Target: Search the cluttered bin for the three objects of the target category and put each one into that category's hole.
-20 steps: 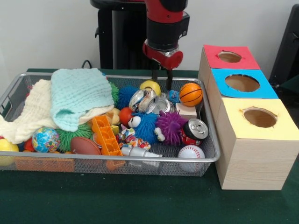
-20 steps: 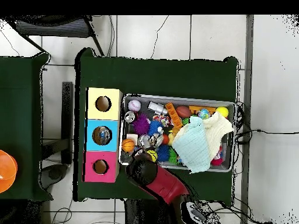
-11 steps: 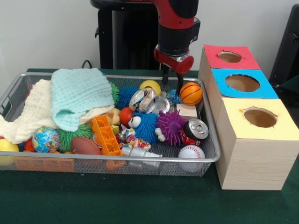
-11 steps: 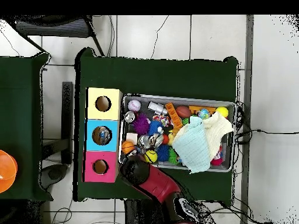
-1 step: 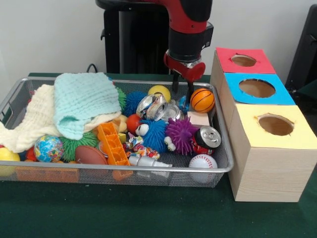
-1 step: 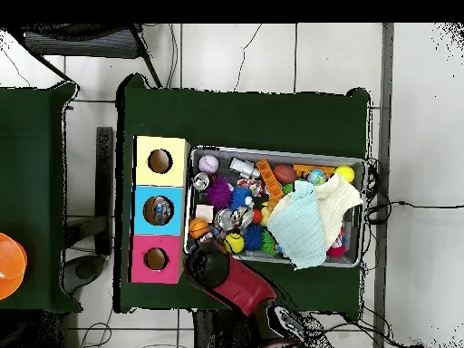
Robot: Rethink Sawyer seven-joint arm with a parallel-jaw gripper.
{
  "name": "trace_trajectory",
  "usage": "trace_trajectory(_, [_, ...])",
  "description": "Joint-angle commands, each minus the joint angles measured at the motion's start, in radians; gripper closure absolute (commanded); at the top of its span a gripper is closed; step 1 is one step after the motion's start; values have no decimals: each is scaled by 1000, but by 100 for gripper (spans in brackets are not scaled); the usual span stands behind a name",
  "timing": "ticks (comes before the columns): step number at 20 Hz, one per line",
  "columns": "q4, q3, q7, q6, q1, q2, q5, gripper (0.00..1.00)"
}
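Observation:
My gripper (image 5: 182,88) hangs open and empty over the back right corner of the wire bin (image 5: 148,170), just left of a small basketball (image 5: 202,99). Below and left of it lie two crushed silver cans (image 5: 151,105) (image 5: 171,112). A red can (image 5: 204,139) lies near the front right, beside a baseball (image 5: 202,161). Right of the bin stand three wooden boxes with round holes: red top (image 5: 225,60), blue top (image 5: 280,96), yellow top (image 5: 297,136). In the overhead view the arm (image 6: 210,265) covers the gripper, and something lies inside the blue box (image 6: 145,210).
Mint and cream cloths (image 5: 79,106) cover the bin's left half. Spiky blue (image 5: 155,134) and purple (image 5: 180,133) balls, an orange block (image 5: 113,145), a football (image 5: 90,155), a globe ball (image 5: 48,148) and a yellow ball (image 5: 159,91) fill the remainder.
The gripper has moved right along the bin's back edge, from above the yellow ball to beside the basketball. It stayed open and empty. The bin's contents have not shifted.

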Motion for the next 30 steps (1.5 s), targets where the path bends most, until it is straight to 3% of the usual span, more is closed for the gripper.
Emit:
trace_trajectory(1, [-23,230,259,-96,-55,79,-11,0])
trace_trajectory(4, [21,305,318,-157,-109,43,-33,0])
trace_trajectory(6, [32,351,347,-212,-149,57,-64,0])
trace_trajectory(11, [16,385,418,-375,-190,146,-144,0])
trace_trajectory(17, [-19,427,480,-476,-234,249,-241,0])
trace_trajectory(22, [-38,407,485,-465,-208,256,-245,0])
trace_trajectory(28, [-63,345,375,-284,-146,214,-188,0])
trace_trajectory(29, [-69,329,349,-250,-131,206,-175,100])
trace_trajectory(30, [-76,305,322,-215,-108,194,-159,100])
